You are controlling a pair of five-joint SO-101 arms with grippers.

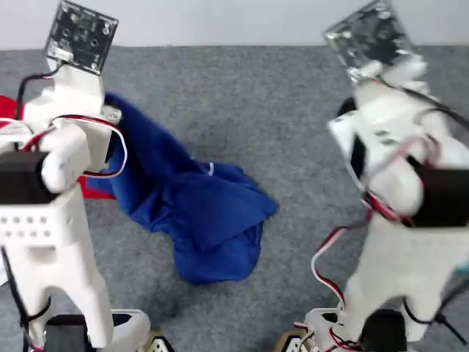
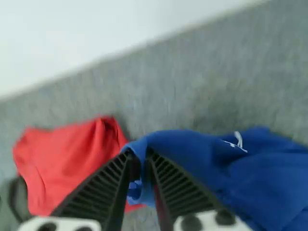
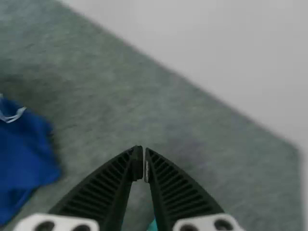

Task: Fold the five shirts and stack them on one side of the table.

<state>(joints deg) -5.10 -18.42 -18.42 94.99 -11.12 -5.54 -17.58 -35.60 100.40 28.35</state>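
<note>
While the crumpled royal-blue cotton shirt (image 1: 198,213) lies unfolded on the grey felt tabletop (image 1: 293,110), the left gripper (image 2: 143,161) pinches its raised edge. A rumpled red shirt (image 2: 62,159) lies just beside it, and the right gripper (image 3: 143,162) hangs pressed together, empty, well apart. Folding seems barely begun, with both shirts yet to be folded and stacked.
</note>
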